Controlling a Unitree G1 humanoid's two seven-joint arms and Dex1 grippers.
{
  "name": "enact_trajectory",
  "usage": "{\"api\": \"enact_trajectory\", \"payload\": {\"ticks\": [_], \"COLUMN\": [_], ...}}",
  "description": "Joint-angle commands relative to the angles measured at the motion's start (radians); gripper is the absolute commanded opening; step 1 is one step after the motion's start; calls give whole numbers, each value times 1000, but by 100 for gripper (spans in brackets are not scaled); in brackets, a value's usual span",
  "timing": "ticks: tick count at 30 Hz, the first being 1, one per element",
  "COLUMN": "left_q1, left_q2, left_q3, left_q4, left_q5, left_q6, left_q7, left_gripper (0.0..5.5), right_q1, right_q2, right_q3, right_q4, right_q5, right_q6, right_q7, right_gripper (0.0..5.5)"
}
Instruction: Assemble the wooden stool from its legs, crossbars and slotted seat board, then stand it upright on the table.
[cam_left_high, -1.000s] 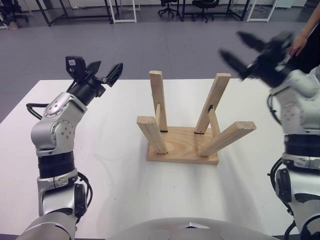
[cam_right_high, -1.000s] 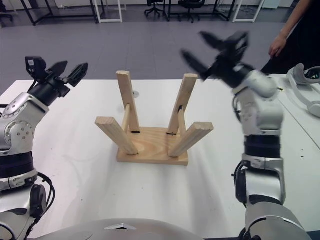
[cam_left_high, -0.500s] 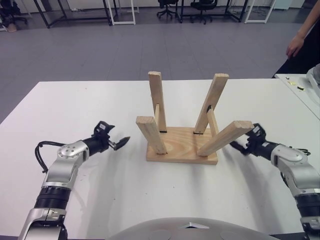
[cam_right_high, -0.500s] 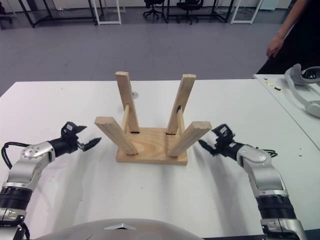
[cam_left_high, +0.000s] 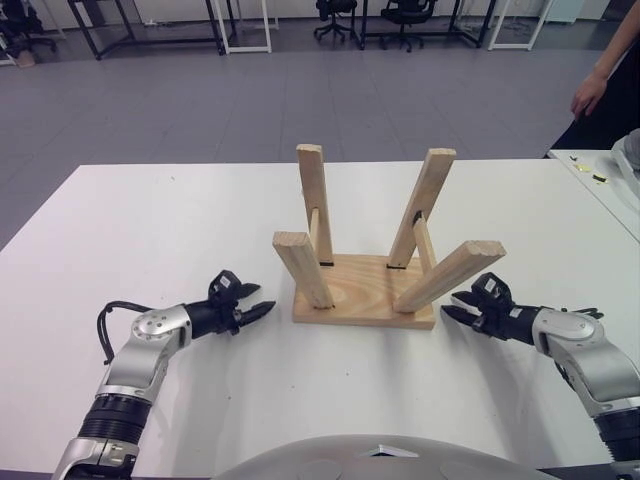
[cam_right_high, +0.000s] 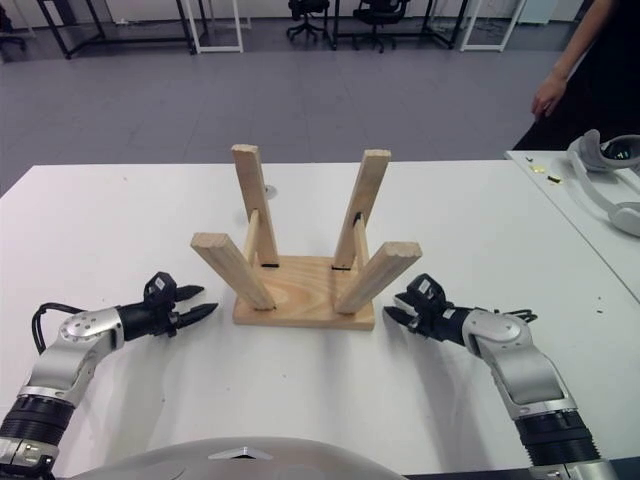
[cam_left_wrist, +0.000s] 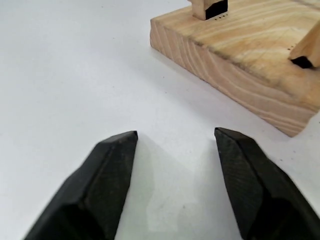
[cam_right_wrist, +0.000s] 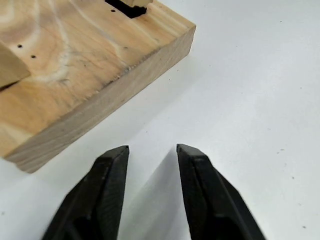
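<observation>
The wooden stool (cam_left_high: 366, 290) lies upside down on the white table (cam_left_high: 150, 220), its seat board (cam_left_wrist: 260, 55) flat and its legs (cam_left_high: 312, 200) pointing up and splaying outward. My left gripper (cam_left_high: 258, 311) rests low over the table just left of the seat board, open, with nothing between its black fingers (cam_left_wrist: 110, 175). My right gripper (cam_left_high: 455, 305) sits low at the board's right edge (cam_right_wrist: 100, 95), under the slanting front right leg (cam_left_high: 450, 275), open with a narrow gap and nothing held.
A side table at the far right carries a white headset (cam_right_high: 610, 170). A person's hand (cam_left_high: 590, 95) hangs at the far right, touching nothing. Bare table stretches in front of the stool and to both sides.
Both arms dropped from raised positions to table height, then closed in on the seat board from either side. The stool has not moved.
</observation>
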Motion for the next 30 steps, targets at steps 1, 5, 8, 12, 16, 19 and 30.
{"api": "enact_trajectory", "payload": {"ticks": [1,5,8,12,16,19,30], "left_q1": [-15,-25,-25,-16,15,33,-25], "left_q2": [-20,-35,-33,-24,-16,-15,0], "left_q3": [-23,-69,-102,-124,-113,-113,-150], "left_q4": [40,37,22,5,-24,-32,-195], "left_q5": [26,24,18,18,5,3,-41], "left_q6": [-17,-16,1,17,33,36,89], "left_q7": [2,-37,-75,-102,-102,-102,-164], "left_gripper": [211,152,100,37,3,3,3], "right_q1": [-16,-17,-15,3,66,83,7], "right_q2": [4,17,29,33,-11,-30,5], "right_q3": [21,42,53,61,43,47,20], "right_q4": [3,5,1,-13,-77,-105,-153], "right_q5": [-11,-12,-8,8,81,102,198], "right_q6": [11,12,20,32,81,101,131], "right_q7": [14,20,20,33,116,146,191], "right_gripper": [103,38,0,0,0,0,0]}}
